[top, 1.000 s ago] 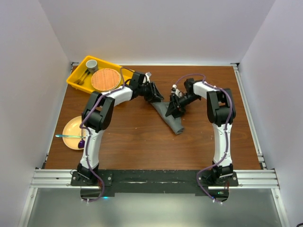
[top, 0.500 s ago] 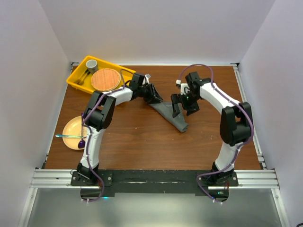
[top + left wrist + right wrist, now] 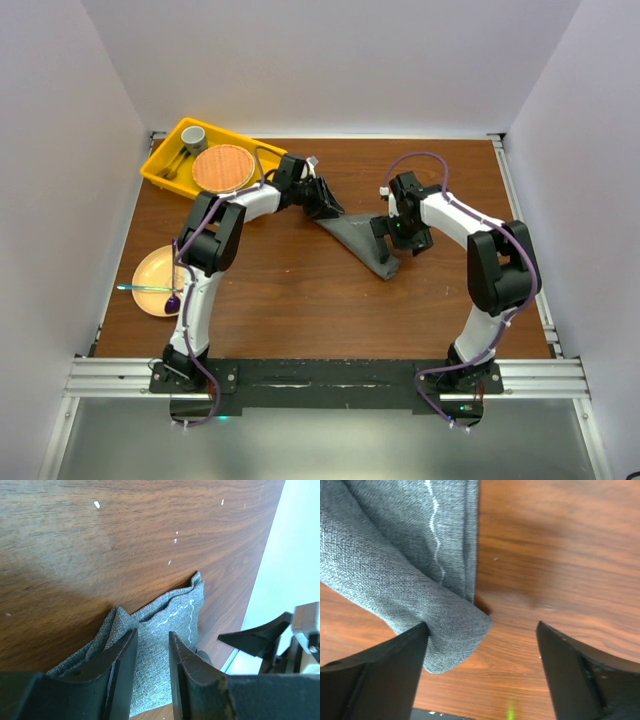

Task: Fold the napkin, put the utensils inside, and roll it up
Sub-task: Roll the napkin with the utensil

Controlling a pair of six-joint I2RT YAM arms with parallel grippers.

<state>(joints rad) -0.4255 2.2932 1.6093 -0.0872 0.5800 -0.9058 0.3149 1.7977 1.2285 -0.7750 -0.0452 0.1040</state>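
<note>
The grey-green napkin [image 3: 358,238] lies bunched in a long strip on the table's middle. My left gripper [image 3: 330,207] sits at its far left end; in the left wrist view its jaws [image 3: 152,640] stand narrow with the napkin [image 3: 170,620] between them. My right gripper [image 3: 386,243] is at the strip's near right end. In the right wrist view it [image 3: 482,630] is wide open, and the napkin's rolled fold [image 3: 395,555] touches its left finger [image 3: 380,670]. A teal-handled utensil [image 3: 140,289] and a purple spoon [image 3: 173,300] lie on a pale yellow plate [image 3: 150,265] at the left.
A yellow tray [image 3: 165,160] at the back left holds a round wooden plate [image 3: 222,168], a grey cup [image 3: 194,135] and a utensil. White walls close in the table on three sides.
My right arm swung its elbow out to the right, and its gripper moved down the napkin to the near right end. The napkin spread a little rightward. The left gripper stayed put.
</note>
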